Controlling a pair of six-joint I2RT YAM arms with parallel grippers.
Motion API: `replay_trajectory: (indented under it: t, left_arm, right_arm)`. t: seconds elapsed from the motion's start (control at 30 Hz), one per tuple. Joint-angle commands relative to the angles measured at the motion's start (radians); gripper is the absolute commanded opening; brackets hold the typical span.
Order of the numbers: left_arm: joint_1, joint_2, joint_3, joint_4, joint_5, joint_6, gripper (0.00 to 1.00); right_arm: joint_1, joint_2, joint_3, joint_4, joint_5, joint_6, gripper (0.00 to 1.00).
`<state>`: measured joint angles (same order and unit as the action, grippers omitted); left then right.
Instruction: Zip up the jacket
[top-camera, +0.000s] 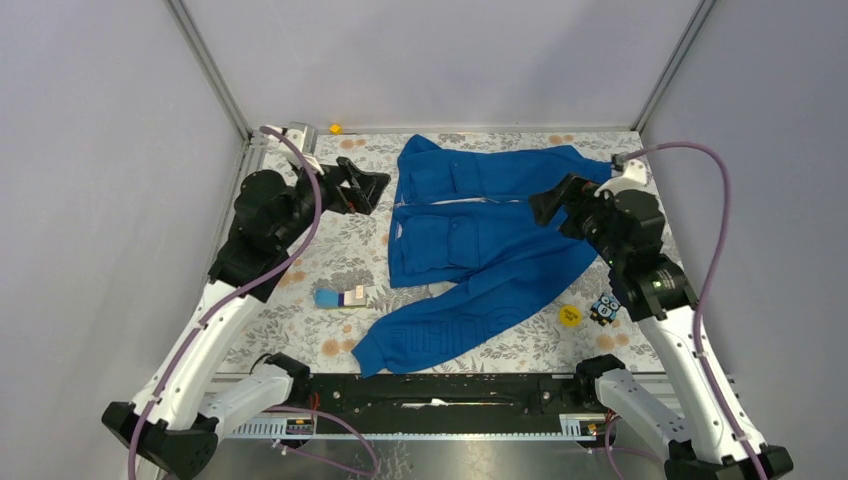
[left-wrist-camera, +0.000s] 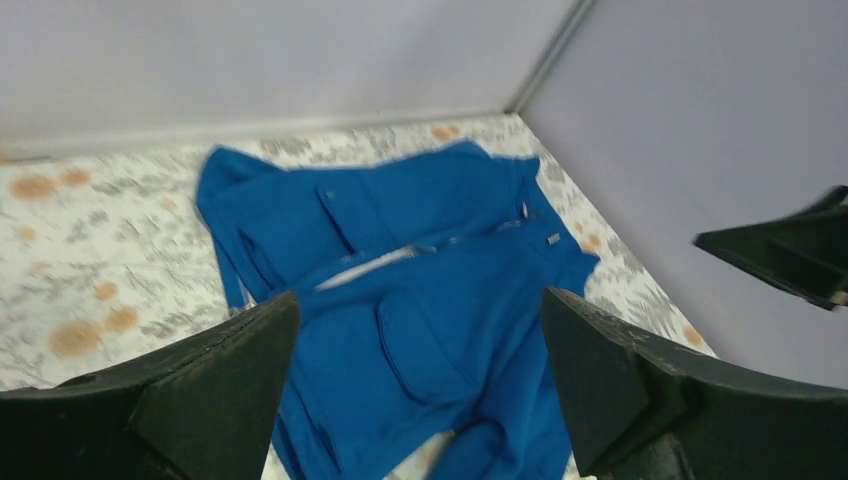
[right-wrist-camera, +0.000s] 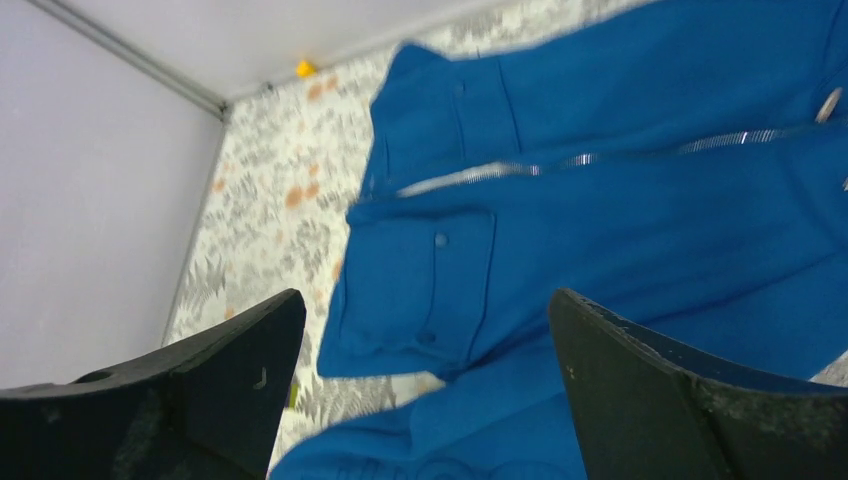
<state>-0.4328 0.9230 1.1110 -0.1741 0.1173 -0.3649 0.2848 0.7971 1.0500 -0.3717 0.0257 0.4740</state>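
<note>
The royal-blue jacket (top-camera: 480, 235) lies flat across the middle of the floral table, hem to the left, collar to the right, one sleeve trailing toward the near edge. Its silvery zipper (top-camera: 455, 201) runs left to right and gapes at the hem end. My left gripper (top-camera: 375, 188) hovers open and empty just left of the hem. My right gripper (top-camera: 540, 205) hovers open and empty over the jacket's right part, near the zipper. The jacket (left-wrist-camera: 430, 300) and the zipper (left-wrist-camera: 400, 258) show in the left wrist view. The right wrist view also shows the jacket (right-wrist-camera: 620, 230) and zipper (right-wrist-camera: 560, 162).
A small blue-and-white block (top-camera: 340, 297) lies left of the sleeve. A yellow disc (top-camera: 569, 315) and a small dark toy (top-camera: 604, 308) lie at the near right. A small yellow object (top-camera: 335, 128) sits at the back edge. Grey walls enclose the table.
</note>
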Motion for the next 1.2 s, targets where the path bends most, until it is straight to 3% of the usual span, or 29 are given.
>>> replay_trajectory:
  t: [0.0, 0.17, 0.27, 0.37, 0.63, 0.83, 1.17]
  left_arm:
    - [0.046, 0.025, -0.011, 0.002, 0.216, -0.083, 0.99]
    - [0.057, 0.062, -0.055, 0.058, 0.27, -0.142, 0.99]
    - [0.08, 0.121, -0.037, 0.036, 0.237, -0.159, 0.99]
    - [0.111, 0.202, -0.04, 0.1, 0.294, -0.24, 0.99]
    - [0.19, 0.432, 0.021, 0.135, 0.334, -0.423, 0.97]
    - [0.252, 0.575, 0.049, 0.08, 0.32, -0.405, 0.9]
    - [0.253, 0.726, 0.031, 0.1, 0.303, -0.296, 0.79]
  right_arm:
    - [-0.004, -0.013, -0.118, 0.099, -0.126, 0.061, 0.98]
    - [-0.004, 0.02, -0.211, 0.273, -0.212, 0.0, 0.98]
    - [-0.004, 0.15, -0.184, 0.348, -0.327, -0.017, 0.98]
    - [0.005, 0.287, -0.163, 0.478, -0.372, 0.008, 0.99]
    - [0.216, 0.652, -0.124, 0.842, -0.106, 0.11, 0.89]
    - [0.261, 0.966, 0.065, 0.866, 0.008, 0.23, 0.65]
    - [0.385, 1.206, 0.187, 0.781, 0.167, 0.236, 0.67]
